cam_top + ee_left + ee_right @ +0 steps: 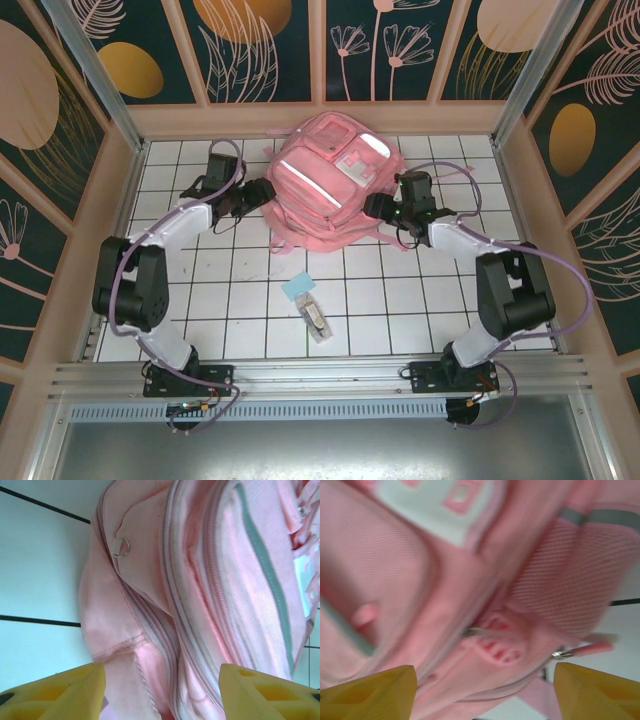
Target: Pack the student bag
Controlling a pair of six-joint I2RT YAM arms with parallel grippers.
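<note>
Jaws, left and right, apart at student bag (320,190); label (427,507) blurred.

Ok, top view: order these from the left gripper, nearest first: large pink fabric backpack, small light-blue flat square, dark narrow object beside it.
1. Large pink fabric backpack, right beside the left gripper, at the back.
2. Small light-blue flat square, mid-table.
3. Dark narrow object, just below that square.

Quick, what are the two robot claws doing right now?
Left gripper: open, fingers apart against the large pink fabric backpack.
Right gripper: open, fingers apart, facing the same backpack.
</note>
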